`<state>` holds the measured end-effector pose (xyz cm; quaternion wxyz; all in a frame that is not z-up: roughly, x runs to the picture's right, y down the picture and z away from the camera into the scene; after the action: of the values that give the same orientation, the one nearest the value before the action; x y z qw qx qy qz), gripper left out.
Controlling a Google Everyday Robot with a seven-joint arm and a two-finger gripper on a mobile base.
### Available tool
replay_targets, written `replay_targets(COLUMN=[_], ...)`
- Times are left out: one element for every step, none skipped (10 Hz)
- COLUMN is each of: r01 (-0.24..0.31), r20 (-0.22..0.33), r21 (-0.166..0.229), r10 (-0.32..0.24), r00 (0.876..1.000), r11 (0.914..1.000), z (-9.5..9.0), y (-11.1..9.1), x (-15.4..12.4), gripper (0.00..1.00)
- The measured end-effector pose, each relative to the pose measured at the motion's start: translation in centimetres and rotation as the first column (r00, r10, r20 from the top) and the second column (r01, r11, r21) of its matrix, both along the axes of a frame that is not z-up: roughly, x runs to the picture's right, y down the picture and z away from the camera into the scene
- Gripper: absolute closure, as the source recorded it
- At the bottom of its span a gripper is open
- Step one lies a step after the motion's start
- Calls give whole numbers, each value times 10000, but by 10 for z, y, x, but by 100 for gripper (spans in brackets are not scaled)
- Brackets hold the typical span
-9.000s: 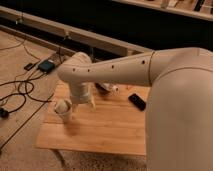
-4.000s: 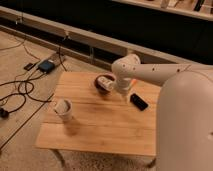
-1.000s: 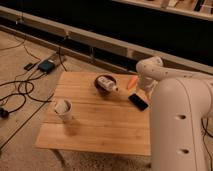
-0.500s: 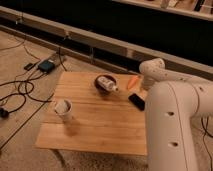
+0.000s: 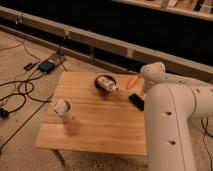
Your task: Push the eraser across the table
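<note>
We logged eraser (image 5: pixel 135 101) flat near table (image 5: pixel 95 127) right edge, centre-right of frame, long axis diag., upper-left to lower-right. Gripper (image 5: pixel 144 92) just beside it; opening not discernible.

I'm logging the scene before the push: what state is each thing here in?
Light wooden table: standing level.
Flat black rectangular eraser: lying flat near the table edge, partly behind the white arm.
White paper cup: upright, mouth up.
Dark round bowl: upright, something pale lying inside.
Small orange carrot-like piece: lying flat beside bowl.
Gripper: down by the eraser, mostly hidden.
</note>
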<state>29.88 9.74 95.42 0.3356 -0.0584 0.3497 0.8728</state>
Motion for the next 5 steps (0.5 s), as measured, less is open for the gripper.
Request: replay_targets(r01=[5,46,104,170,232], r20=[77,195,373,579,694], r21=[-44,-153,-238,-265,-269], r10=[-4,-43,-95,-154,-213], r00=[10000,9998,9993,9982,9974], r11=[10000,9999,9997,9995,9994], z=[-2,-6,-11,-16,-19], y=[4,13,20,25,27], x=[-4,-9,-17,-26,-31], gripper=[35,35,35,35,35])
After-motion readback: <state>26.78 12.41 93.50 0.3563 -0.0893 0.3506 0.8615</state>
